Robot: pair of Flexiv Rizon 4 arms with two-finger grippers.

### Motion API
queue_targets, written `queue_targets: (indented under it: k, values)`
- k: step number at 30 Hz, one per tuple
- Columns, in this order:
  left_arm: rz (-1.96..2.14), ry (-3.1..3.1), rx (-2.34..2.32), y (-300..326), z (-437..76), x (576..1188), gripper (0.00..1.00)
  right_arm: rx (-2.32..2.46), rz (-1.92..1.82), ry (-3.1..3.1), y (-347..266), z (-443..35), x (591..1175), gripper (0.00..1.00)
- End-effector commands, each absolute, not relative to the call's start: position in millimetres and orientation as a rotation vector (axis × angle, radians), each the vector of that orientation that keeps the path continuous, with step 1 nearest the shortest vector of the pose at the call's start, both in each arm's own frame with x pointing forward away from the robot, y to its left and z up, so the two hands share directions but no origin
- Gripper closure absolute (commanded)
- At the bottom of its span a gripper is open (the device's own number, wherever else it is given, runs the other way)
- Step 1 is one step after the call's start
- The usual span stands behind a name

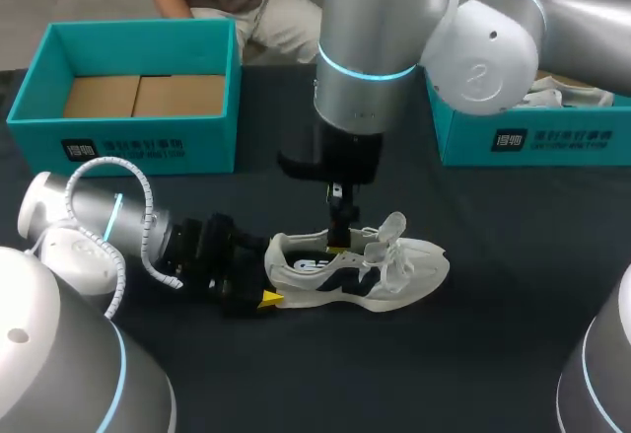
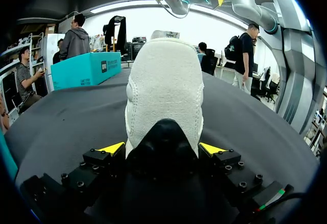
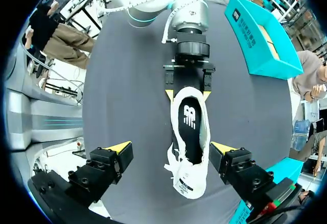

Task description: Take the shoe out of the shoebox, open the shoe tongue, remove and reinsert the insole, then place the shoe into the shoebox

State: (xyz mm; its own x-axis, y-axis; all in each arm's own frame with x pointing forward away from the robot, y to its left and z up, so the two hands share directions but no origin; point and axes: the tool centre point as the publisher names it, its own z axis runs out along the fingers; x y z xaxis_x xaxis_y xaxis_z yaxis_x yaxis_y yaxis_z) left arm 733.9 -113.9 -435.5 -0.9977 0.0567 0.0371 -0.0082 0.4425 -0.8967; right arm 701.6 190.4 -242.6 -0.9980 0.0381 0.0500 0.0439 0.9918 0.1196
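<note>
A white shoe [image 1: 367,277] with dark side panels stands on its sole near the middle of the black table [image 1: 493,344], heel toward the left arm [image 1: 104,224] and toe pointing away from it. The left jaws are clamped on the heel, a yellow tip [image 2: 112,148] pressed against each side of it, low and just above the table. The right arm [image 1: 394,29] reaches in over the middle of the table and hangs straight above the shoe's opening. The right jaws stand wide apart, their yellow tips [image 3: 118,147] on either side of the shoe and clear of it, holding nothing. From above, a dark insole [image 3: 190,132] lies inside the shoe, and the white laces [image 1: 390,244] are loose over the tongue. A teal shoebox [image 1: 148,145] sits open at the far left of the table, well apart from the shoe, and a second teal box [image 1: 537,142] sits at the far right.
</note>
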Motion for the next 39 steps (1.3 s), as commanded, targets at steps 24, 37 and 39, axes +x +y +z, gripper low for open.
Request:
queue_targets:
  k: [24, 37, 39]
  values:
    - [1.622, -2.616, -0.044, -115, -441, 733, 1.0, -0.157, -0.085, -3.121, 204, -297, 723, 1.0]
    - [1.622, -2.616, -0.044, -115, -441, 733, 1.0, -0.225, -0.035, -3.105, 196, -332, 738, 1.0]
    - [1.622, -2.616, -0.044, -115, -441, 733, 1.0, -0.231, -0.021, -3.102, 197, -337, 741, 1.0]
